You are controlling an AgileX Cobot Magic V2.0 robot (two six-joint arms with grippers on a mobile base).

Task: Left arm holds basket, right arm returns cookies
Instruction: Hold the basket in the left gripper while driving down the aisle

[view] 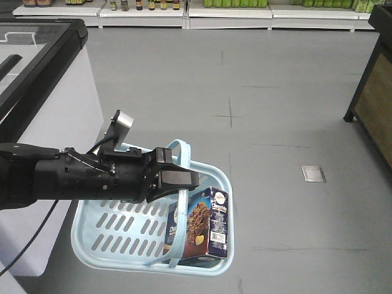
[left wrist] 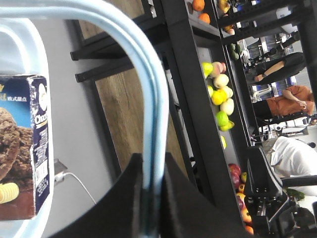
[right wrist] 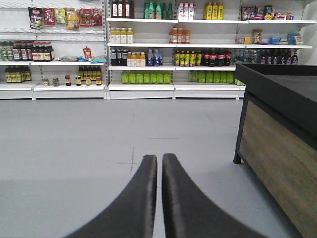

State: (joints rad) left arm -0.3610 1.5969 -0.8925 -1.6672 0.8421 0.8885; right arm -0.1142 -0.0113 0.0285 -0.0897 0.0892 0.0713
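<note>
A light blue basket (view: 92, 245) hangs above the grey floor by its two loop handles (left wrist: 148, 94). My left gripper (view: 182, 179) is shut on those handles, which run pressed together between its black fingers (left wrist: 124, 198). The cookies (view: 201, 229), a dark navy carton with a cookie photo, stand upright in the right end of the basket; the left wrist view shows the cookies (left wrist: 22, 144) at the left edge. My right gripper (right wrist: 159, 158) is shut with nothing between its fingers and points level toward the store shelves. The front view does not show it.
A white freezer cabinet (view: 43, 92) with a black lid stands close on the left. A black and wood display stand (view: 373, 98) is at the right. Bottle shelves (right wrist: 148, 54) line the far wall. A fruit rack (left wrist: 220, 94) and people show in the left wrist view.
</note>
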